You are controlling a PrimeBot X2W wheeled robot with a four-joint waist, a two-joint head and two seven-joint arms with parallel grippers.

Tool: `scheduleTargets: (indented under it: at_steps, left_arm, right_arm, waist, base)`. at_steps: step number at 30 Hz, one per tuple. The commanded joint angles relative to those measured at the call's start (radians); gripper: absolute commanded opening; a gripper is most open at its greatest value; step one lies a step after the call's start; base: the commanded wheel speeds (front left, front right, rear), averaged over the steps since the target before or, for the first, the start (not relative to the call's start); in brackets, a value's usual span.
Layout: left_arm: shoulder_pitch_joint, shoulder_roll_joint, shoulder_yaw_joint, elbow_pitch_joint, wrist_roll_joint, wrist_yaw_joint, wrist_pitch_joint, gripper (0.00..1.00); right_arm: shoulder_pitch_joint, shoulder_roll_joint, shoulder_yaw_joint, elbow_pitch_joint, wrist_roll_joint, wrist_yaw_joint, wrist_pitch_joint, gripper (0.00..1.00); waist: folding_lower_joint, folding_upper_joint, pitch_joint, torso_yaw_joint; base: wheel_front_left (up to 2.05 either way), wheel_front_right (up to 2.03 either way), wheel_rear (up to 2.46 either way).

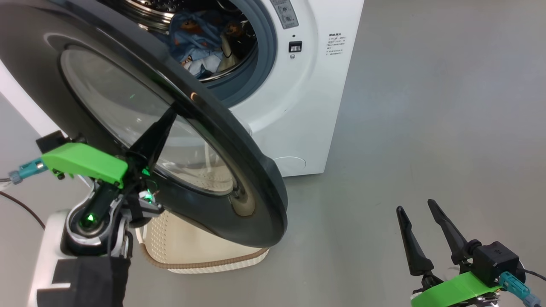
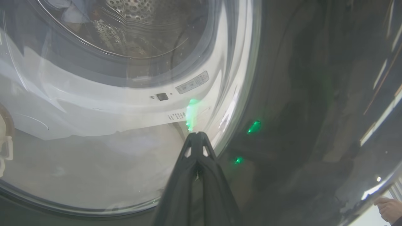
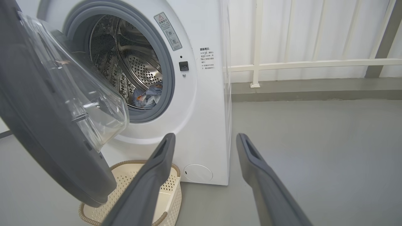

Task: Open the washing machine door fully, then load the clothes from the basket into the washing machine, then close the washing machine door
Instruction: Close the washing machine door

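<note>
Half-open washing machine door [image 1: 260, 187] over basket [image 1: 192, 251]

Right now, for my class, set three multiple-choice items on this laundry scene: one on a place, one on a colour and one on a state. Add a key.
1. Where are the clothes?
A. On top of the machine
B. Inside the drum
C. On the floor

2. What colour is the wide rim of the washing machine door?
A. White
B. Red
C. Glossy black

3. How is the right gripper?
A. Open, holding nothing
B. Shut on a garment
C. Shut on a handle

Key:
1 B: blue fabric lies in the drum, and the visible part of the basket holds nothing.
2 C: the rim is dark and mirror-like.
3 A: its fingers stand apart with nothing between them.
</note>
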Motion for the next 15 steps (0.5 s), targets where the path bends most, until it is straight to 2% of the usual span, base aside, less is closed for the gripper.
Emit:
scheduleTargets:
  at_steps: [1, 6, 15]
  left_arm:
    - [-0.054, 0.014, 0.018, -0.005, -0.001, -0.014, -0.02, 0.0]
    - [-0.06, 0.016, -0.012, 0.049, 0.038, -0.048, -0.058, 0.0]
    - [0.038, 0.072, -0.08, 0.041, 0.224, -0.101, -0.153, 0.0]
  right_arm:
    - [-0.008, -0.007, 0.022, -0.02, -0.008, 0.009, -0.005, 1.0]
    - [-0.002, -0.006, 0.022, -0.018, -0.009, 0.009, -0.005, 1.0]
    - [0.017, -0.009, 0.017, -0.017, -0.006, 0.009, -0.005, 1.0]
  waist:
    - [0.0, 0.0, -0.003, 0.001]
    - [0.0, 0.0, -0.016, 0.008]
    - [0.0, 0.0, -0.043, 0.021]
  base:
    - [0.0, 0.0, 0.0]
    - [0.0, 0.0, 0.0]
    - [0.0, 0.0, 0.0]
